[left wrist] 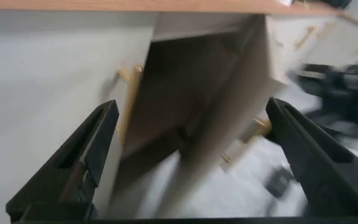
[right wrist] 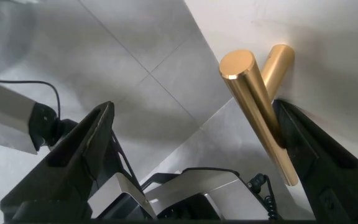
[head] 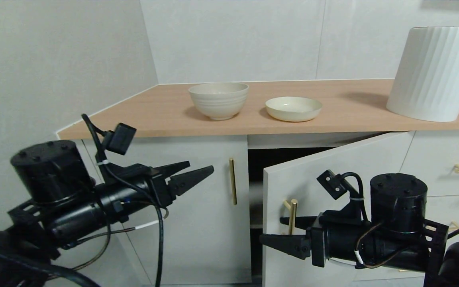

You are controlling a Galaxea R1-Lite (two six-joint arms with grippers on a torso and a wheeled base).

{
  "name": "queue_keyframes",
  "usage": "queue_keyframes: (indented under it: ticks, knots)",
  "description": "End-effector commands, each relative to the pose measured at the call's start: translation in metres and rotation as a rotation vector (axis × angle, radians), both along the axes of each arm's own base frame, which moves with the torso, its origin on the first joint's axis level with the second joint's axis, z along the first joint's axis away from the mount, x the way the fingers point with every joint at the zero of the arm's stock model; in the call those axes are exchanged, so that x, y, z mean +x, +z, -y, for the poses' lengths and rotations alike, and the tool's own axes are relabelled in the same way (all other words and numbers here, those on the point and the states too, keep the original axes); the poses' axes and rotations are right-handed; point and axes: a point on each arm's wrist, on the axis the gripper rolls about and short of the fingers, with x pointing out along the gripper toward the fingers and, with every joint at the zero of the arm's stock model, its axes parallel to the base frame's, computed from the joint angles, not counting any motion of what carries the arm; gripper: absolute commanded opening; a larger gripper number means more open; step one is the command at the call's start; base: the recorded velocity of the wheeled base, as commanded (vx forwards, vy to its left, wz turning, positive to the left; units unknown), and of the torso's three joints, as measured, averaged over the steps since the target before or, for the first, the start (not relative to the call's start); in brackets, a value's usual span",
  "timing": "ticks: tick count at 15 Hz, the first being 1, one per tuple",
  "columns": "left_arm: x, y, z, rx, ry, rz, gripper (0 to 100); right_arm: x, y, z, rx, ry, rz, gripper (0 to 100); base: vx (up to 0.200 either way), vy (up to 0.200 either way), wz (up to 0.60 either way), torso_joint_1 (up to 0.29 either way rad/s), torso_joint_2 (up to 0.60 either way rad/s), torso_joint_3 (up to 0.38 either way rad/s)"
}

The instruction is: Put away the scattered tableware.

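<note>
head view: bowl (head: 218, 99) and shallow dish (head: 293, 108) sit side by side, apart, on the wooden counter (head: 153, 115). a white ribbed container (head: 432, 71) stands far to the right. below them, the left cabinet door (head: 197, 223) is shut and the right cabinet door (head: 325, 199) is swung partly out. left gripper (head: 201, 165) hangs in front of the shut door, jaws parted, holding nothing. right gripper (head: 271, 229) is at the open door's brass handle (head: 292, 215), jaws released.

left wrist view: looks between spread fingers into the dark cabinet gap. this view adds the depth of the opening and the right arm beyond the door.

right wrist view: the handle lies between the jaws, close to one finger, not pinched. this view adds the bar's angle and the slack around it.

judgement: door-opening is the step in hand. centre the bar, clamp square, pull along the hinge arc. keep the left arm out of the door's swing.
</note>
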Motion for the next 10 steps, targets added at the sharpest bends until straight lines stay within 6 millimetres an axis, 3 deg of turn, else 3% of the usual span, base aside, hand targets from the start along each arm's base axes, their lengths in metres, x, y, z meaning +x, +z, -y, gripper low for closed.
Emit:
queue_keyframes:
  ticks: [1, 2, 5, 8, 10]
  knots:
    - [0.009, -0.060, 0.021, 0.066, -0.001, -0.159, 100, 0.000, -0.001, 0.000, -0.002, 0.001, -0.002, 100, 0.000, 0.000, 0.00, 0.000, 0.00, 0.000]
    - [0.005, -0.061, 0.027, 0.072, -0.024, -0.165, 0, 0.000, -0.001, 0.000, -0.002, 0.001, -0.002, 100, 0.000, 0.000, 0.00, 0.000, 0.00, 0.000]
    - [0.012, -0.056, 0.033, 0.055, -0.041, -0.126, 0, 0.000, -0.001, 0.000, -0.004, 0.001, -0.002, 100, 0.000, 0.000, 0.00, 0.000, 0.00, 0.000]
    - [0.041, -0.057, 0.048, 0.039, -0.044, -0.083, 0, 0.000, -0.002, 0.000, -0.005, 0.001, -0.003, 100, 0.000, 0.000, 0.00, 0.000, 0.00, 0.000]
    - [0.049, -0.065, 0.060, 0.043, -0.068, -0.085, 0, 0.000, -0.001, 0.000, -0.004, 0.001, -0.002, 100, 0.000, 0.000, 0.00, 0.000, 0.00, 0.000]
